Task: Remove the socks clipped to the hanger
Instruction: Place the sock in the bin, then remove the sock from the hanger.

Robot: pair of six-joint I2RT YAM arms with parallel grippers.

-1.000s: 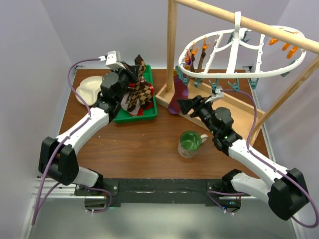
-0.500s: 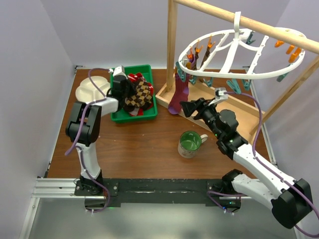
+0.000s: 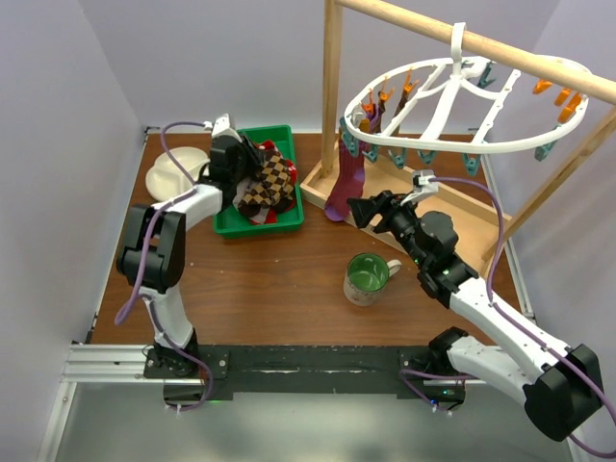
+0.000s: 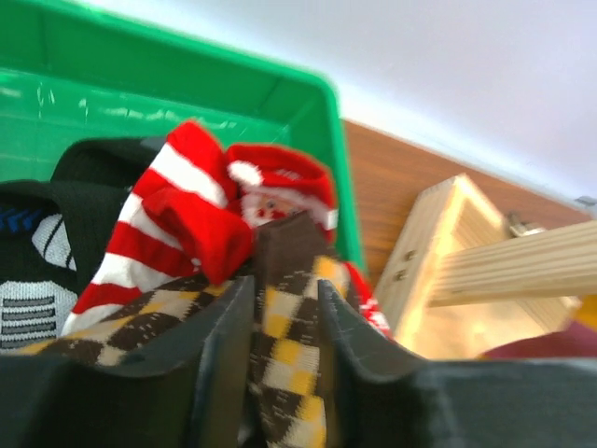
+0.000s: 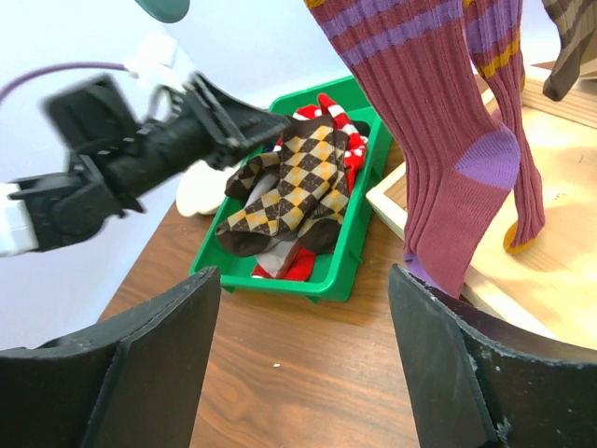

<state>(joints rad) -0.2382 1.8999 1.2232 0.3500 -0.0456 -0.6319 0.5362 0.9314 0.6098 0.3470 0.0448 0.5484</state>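
Pale lilac walls close in a brown table (image 3: 289, 289) whose far right side carries a wooden frame (image 3: 332, 87); from its sloping pole hangs the hanger (image 3: 448, 96), tilted, with teal and orange clips along the rim. A maroon sock (image 5: 438, 140) hangs by its cuff from an orange clip (image 3: 349, 146) at the near-left rim, its toe down beside the frame's base; a couple of darker socks, too small to tell apart, dangle from the orange clips above. The right gripper (image 5: 303, 280) hovers just short of the maroon sock with its fingers spread wide and nothing between them, probably lined up to close on the sock's lower leg and pull it free. The left gripper (image 4: 280, 308) sits low over the green tray (image 3: 289, 219), where the freed socks are collected: the checkered sock (image 4: 284, 373) on top, the red-and-white striped sock (image 4: 159, 233) and a black sock (image 4: 84, 182) beneath; its fingers stand close together with checkered fabric in the gap, but whether they pinch it or merely flank it cannot be told. A green mug (image 3: 367, 277) stands near the table's middle; a white plate (image 3: 171, 173) lies left of the tray.
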